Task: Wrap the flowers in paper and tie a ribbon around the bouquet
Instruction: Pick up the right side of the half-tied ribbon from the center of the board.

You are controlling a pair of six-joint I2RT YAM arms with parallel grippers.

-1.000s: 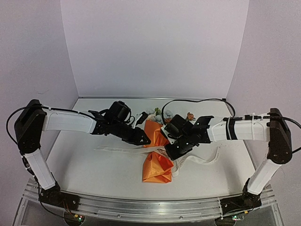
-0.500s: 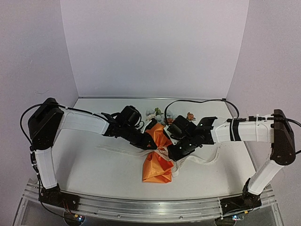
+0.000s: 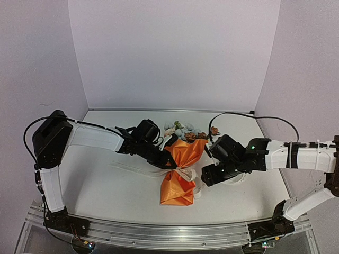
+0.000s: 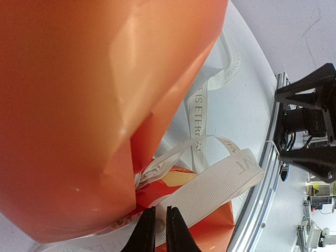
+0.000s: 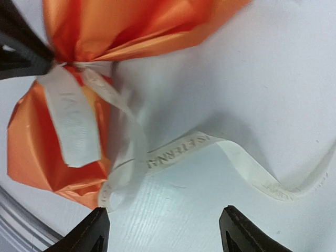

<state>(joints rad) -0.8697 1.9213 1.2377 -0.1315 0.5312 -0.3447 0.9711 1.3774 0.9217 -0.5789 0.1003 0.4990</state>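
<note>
Left gripper (image 4: 160, 233): jaws nearly closed, pinching the one ribbon (image 4: 210, 189) at the cinched waist of the one bouquet (image 3: 185, 153), which lies mid-table (image 3: 106, 190). Right gripper (image 5: 164, 231): jaws wide apart, holding nothing, over a loose ribbon tail.

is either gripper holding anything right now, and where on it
The left gripper looks pinched on the ribbon, right at the knot around the bouquet's narrow waist. The right gripper is open and holds nothing.
</note>
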